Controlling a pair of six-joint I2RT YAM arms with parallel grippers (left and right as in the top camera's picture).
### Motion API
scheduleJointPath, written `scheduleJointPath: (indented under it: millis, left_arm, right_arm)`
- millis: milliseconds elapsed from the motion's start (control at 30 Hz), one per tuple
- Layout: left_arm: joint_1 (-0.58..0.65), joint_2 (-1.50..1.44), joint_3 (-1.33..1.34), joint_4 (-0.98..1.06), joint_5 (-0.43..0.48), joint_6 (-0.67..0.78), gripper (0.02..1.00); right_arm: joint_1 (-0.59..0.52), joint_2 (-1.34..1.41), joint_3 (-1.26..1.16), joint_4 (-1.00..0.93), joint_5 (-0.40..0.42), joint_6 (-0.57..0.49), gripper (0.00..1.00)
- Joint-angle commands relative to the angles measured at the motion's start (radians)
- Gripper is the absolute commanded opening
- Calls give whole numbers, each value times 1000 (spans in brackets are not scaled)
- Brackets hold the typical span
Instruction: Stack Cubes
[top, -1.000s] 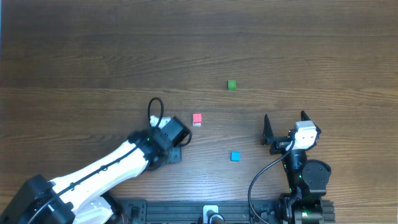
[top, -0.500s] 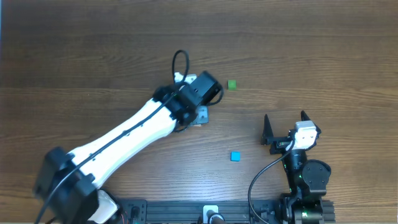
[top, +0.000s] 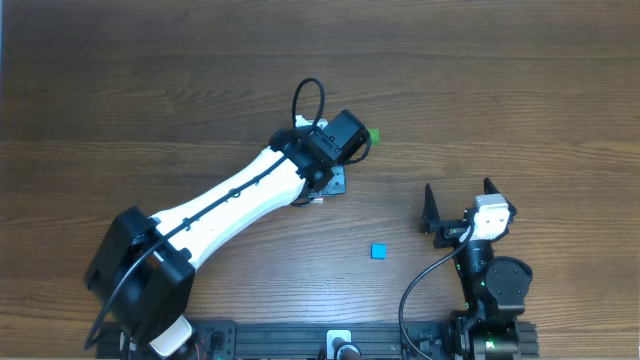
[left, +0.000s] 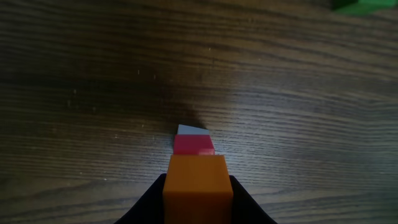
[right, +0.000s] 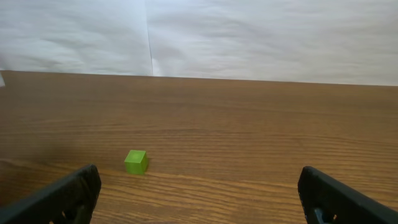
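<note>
Left gripper (left: 198, 180) jaws pinch the orange cube (left: 198, 194), partly hiding the pink cube (left: 193, 144) on top of a white cube; the green cube (top: 375, 134) peeks past its wrist. Right gripper (top: 457, 190) jaws are spread.

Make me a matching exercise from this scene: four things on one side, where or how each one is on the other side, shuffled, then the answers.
1. orange cube
2. blue cube
3. green cube
4. right gripper

A. open, holding nothing
B. on the table, highest in the top view
C. clamped in the left gripper
D. on the table, lowest in the top view

Pairs: 1-C, 2-D, 3-B, 4-A
</note>
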Motion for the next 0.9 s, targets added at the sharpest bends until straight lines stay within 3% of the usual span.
scheduleJointPath:
  millis: [33, 900]
  left_arm:
    - [6, 33, 25, 2, 16, 14, 40]
    - [7, 74, 24, 8, 35, 10, 42]
  right_arm:
    - [-6, -6, -5, -4, 3, -5, 991]
    - [-6, -6, -5, -4, 3, -5, 993]
